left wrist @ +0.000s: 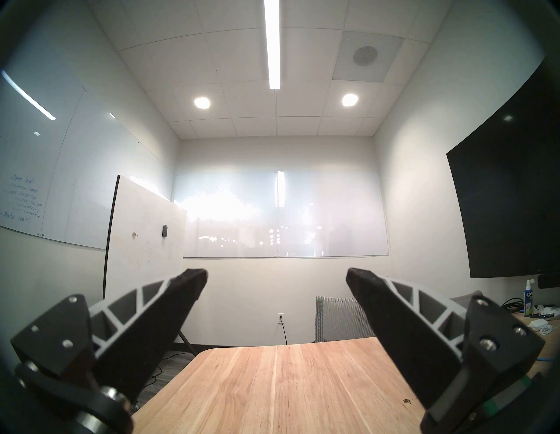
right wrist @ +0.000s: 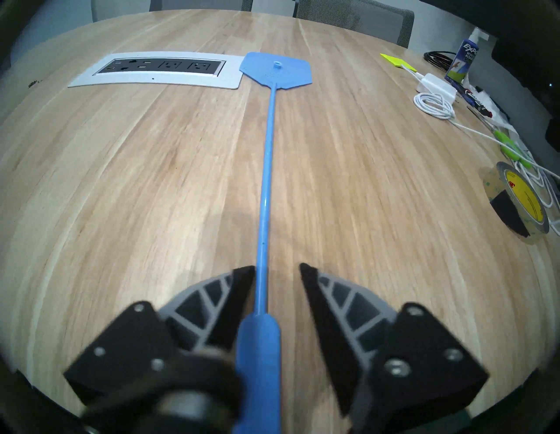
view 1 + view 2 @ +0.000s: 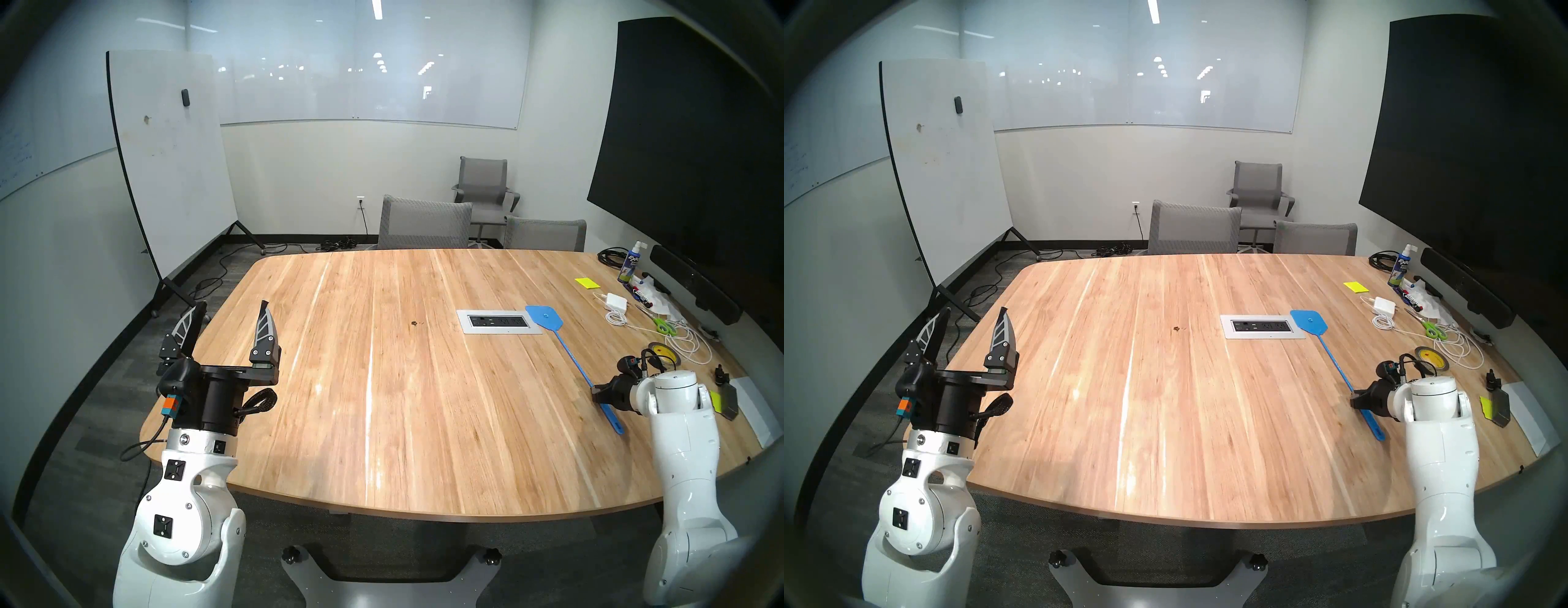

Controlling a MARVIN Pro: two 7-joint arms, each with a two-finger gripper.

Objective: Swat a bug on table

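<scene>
The bug (image 3: 414,323) is a small dark speck lying on the bare wood near the middle of the surface (image 3: 382,424), just left of the inset outlet panel (image 3: 499,321) as your head camera sees it. It is too small for you to tell which way it points or where its long axis runs.

Nothing has been swatted yet. The blue swatter (image 2: 265,181) lies flat on the wood, its head just beside the outlet panel's right end and pointing away from you, its long handle running back toward the near right edge. Your right gripper (image 2: 277,268) straddles the handle where the thin shaft meets the thicker grip; one finger touches the shaft, the other stands off it, so the jaws are apart and not yet clamped. Your left gripper (image 3: 231,308) hovers over the near left corner, jaws wide apart and empty.

What is left for you, by my reading: close on the handle, lift, carry the head left across the panel, and strike.
</scene>
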